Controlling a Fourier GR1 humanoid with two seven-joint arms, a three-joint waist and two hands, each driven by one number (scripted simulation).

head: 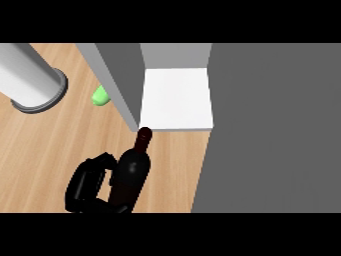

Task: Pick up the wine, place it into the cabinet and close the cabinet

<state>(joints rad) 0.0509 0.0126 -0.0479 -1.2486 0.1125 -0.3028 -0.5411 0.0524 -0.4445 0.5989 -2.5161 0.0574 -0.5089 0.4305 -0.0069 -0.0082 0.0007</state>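
Note:
The wine bottle is dark, almost black. It tilts away from me, and its neck tip reaches the front edge of the cabinet's white shelf. My left hand is at the bottom left of the head view, its black fingers curled round the bottle's lower body from the left. The cabinet is open. Its grey side wall stands left of the shelf, and a broad grey panel, which looks like the open door, fills the right side. No right hand shows.
A thick light-grey cylinder with a dark rim stands on the wooden counter at the top left. A small green object lies beside the cabinet's left wall, partly hidden by it.

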